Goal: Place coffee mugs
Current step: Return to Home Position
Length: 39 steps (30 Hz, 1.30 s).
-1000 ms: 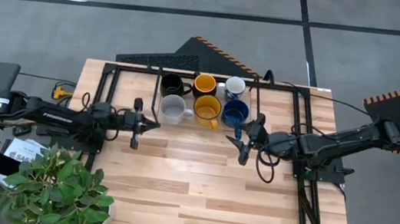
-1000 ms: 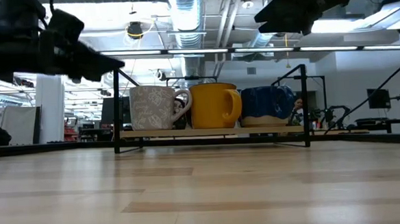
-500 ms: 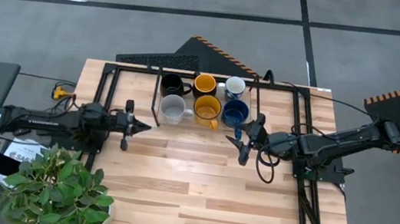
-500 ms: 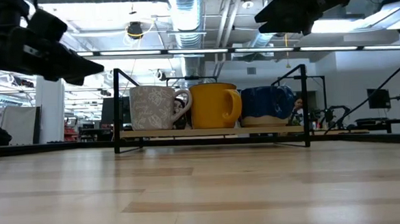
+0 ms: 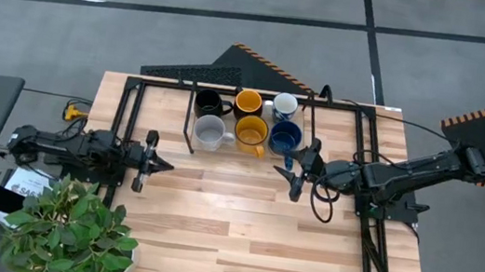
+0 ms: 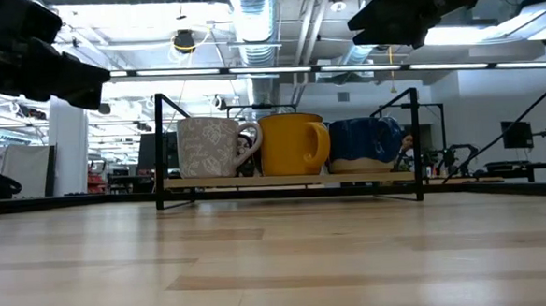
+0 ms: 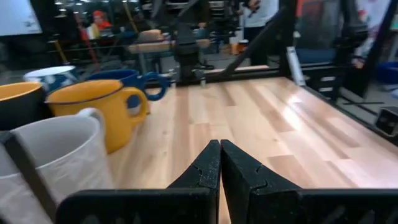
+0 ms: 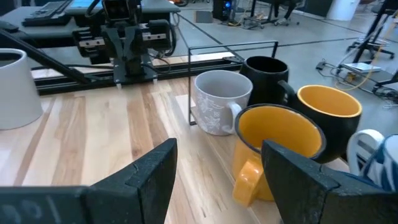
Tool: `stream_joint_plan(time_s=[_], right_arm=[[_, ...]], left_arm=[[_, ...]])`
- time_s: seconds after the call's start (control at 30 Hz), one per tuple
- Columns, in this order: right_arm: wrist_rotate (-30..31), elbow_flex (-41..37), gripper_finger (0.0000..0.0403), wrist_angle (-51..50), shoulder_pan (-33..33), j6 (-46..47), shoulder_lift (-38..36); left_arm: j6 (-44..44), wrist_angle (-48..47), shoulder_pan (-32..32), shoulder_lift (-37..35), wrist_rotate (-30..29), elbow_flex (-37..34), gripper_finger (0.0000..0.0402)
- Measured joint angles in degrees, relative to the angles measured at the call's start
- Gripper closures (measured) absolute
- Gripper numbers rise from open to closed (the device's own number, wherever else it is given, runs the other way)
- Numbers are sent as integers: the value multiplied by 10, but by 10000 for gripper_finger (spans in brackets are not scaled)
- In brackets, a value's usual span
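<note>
Six mugs stand in two rows on a low black-framed rack (image 5: 193,115) at the table's far middle: black (image 5: 210,104), yellow-orange (image 5: 248,102) and white (image 5: 285,104) behind; grey (image 5: 209,132), yellow-orange (image 5: 251,132) and dark blue (image 5: 285,138) in front. The low view shows the front row: grey (image 6: 212,147), yellow-orange (image 6: 296,142), dark blue (image 6: 366,143). My left gripper (image 5: 149,161) hovers shut near the table's left side, its fingertips (image 7: 220,163) together. My right gripper (image 5: 296,173) hangs open just near-right of the dark blue mug, holding nothing, with the mugs ahead of its fingers (image 8: 158,168).
Black rail frames (image 5: 128,112) run along the table's left and right sides. A potted plant (image 5: 70,231) stands at the near-left corner. Bare wood (image 5: 230,228) lies across the table's middle and near half. Cables trail from the right arm's base (image 5: 377,257).
My left gripper has drawn back from beside the grey mug toward the table's left edge and slightly toward the near edge. The right arm and all mugs have kept still.
</note>
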Motion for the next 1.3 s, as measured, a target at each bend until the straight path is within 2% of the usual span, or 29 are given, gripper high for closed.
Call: stream_joint_plan(time_s=[0.13, 0.3, 0.47, 0.6, 0.77, 0.83, 1.0, 1.13, 1.3], right_arm=[[-7, 0, 143, 0, 0, 0, 0], [-7, 0, 143, -15, 0, 0, -1], [-6, 1, 155, -113, -7, 45, -55], [-5, 1, 218, -207, -10, 73, -105], [-8, -51, 360, -221, -22, 81, -167], [-28, -87, 384, -206, -32, 81, -199], [-114, -152, 372, -190, -69, 79, -292], [-165, -204, 385, -124, -114, 26, -348], [-256, -270, 384, -37, -174, -15, -398]], left_arm=[[4, 0, -30, 0, -2, 0, 401], [36, 6, -34, 0, -17, 0, 401], [48, 5, -34, 0, -20, -1, 401], [53, 5, -34, 0, -22, 0, 401], [53, -4, -34, 0, -21, 3, 401], [52, -8, -34, 0, -21, 4, 401], [40, -16, -34, 0, -18, 6, 401], [38, -17, -34, 0, -18, 6, 401], [37, -19, -34, 0, -18, 7, 401]])
